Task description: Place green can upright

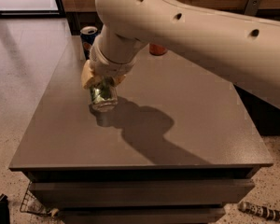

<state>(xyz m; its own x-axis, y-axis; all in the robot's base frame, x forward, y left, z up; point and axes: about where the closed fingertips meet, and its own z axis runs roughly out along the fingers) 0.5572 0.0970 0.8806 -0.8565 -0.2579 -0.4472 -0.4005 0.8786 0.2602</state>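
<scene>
The green can (104, 97) is held in my gripper (102, 84) over the left middle of the grey table (177, 125). It hangs tilted, with its silver end pointing down and toward the camera, close to the tabletop; I cannot tell whether it touches. The gripper's pale fingers (87, 78) are closed on the can's upper part. The wrist and the large cream arm (186, 27) hide the can's top.
A blue Pepsi can (88, 34) stands at the table's back left, just behind the wrist. A red can (157, 49) stands at the back, partly hidden by the arm. A wire basket (35, 204) and a striped object (263, 211) lie on the floor.
</scene>
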